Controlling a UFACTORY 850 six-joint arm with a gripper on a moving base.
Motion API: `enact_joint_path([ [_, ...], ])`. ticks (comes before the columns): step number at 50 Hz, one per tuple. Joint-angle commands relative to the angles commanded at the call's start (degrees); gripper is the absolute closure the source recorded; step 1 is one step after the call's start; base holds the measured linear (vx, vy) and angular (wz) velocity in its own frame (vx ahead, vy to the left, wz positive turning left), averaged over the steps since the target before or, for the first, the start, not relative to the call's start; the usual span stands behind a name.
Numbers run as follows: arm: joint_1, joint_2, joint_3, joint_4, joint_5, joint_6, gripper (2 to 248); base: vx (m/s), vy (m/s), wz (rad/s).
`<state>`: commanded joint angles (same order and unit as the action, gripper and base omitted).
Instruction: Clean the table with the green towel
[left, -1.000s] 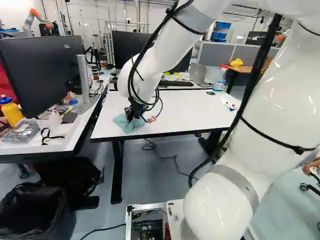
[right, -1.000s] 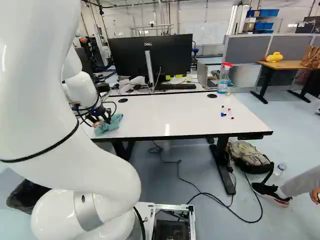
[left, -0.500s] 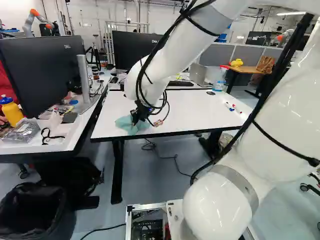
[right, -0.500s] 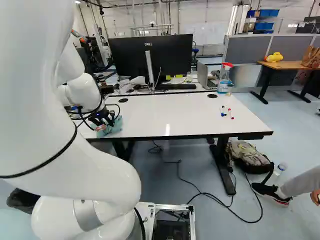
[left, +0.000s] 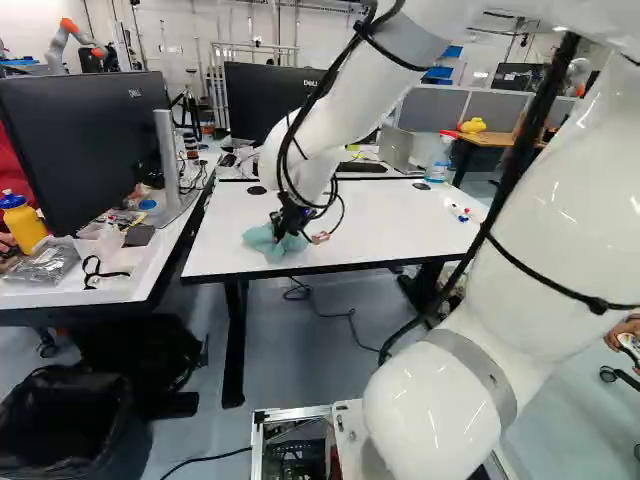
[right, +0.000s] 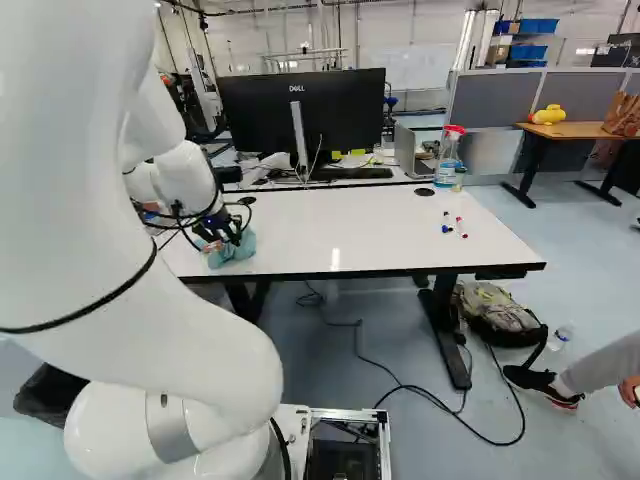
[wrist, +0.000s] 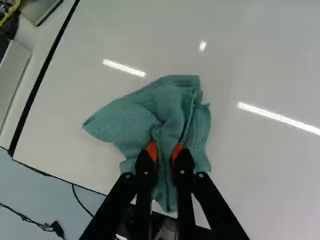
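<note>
White black-edged table (left: 390, 220), centre of the left base view: orange-padded black gripper (wrist: 164, 151) clamps crumpled green towel (wrist: 131, 121)! Wiping, apparently; rightward sweep just now.

teal towel (wrist: 135, 117), white tabletop (wrist: 240, 65), orange pads (wrist: 152, 150).

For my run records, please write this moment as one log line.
Black two-finger end effector: shut on crumpled green cloth towel | Towel: on white rectangular tabletop, near front edge
</note>
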<state>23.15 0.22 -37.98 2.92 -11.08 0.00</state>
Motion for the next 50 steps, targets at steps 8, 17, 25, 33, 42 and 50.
enact_joint_path([
  [8,0.54,-2.28,-2.37,0.0,0.0,0.0,199,0.0,0.0,0.0],
  [17,1.83,-4.15,-4.35,0.0,0.0,0.0,199,0.0,0.0,0.0],
  [25,3.49,-4.16,-4.37,0.0,0.0,0.0,199,0.0,0.0,0.0],
  [33,5.13,-3.28,-3.43,0.0,0.0,0.0,199,0.0,0.0,0.0],
  [42,6.6,-1.54,-1.6,0.0,0.0,0.0,199,0.0,0.0,0.0],
  [50,7.51,0.49,0.5,0.0,0.0,0.0,199,0.0,0.0,0.0],
])
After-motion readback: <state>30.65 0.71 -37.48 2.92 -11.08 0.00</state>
